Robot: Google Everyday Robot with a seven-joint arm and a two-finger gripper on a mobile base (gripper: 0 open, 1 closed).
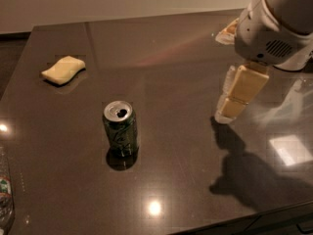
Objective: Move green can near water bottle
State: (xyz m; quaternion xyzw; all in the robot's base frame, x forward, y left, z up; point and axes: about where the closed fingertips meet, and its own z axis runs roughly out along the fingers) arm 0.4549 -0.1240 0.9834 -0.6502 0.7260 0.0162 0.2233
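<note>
Closest to us, at the lower left edge of the view, a sliver of the clear, crinkled plastic water bottle (pixel 5 195) with its white label shows on the dark, glossy brown worktop (pixel 73 199). Most of it is cut off, so we cannot say how it lies. Further in, the small dark green aluminium can (pixel 121 127) stands upright left of the middle, its silver top opened, well apart from the bottle and touched by nothing. To its right and a little further back, the robot's cream-coloured tool (pixel 229 110) hangs pointing down beneath the white arm housing (pixel 269 28). It is well above the worktop, well apart from the can, and nothing is visible in it. It is open. Beyond the can, toward the far left, lies the pale yellow sponge (pixel 62 70).

We judge the reach to the can as the step in hand, and the risks sit there. A sideways brush from the tool could tip the upright can, and the slick worktop would let it skid or roll. A grip taken too high might pinch only the rim and slip. The bottle sits at the worktop's near left margin, so carrying the can too far could knock the bottle or set the can down too close to the edge.
</note>
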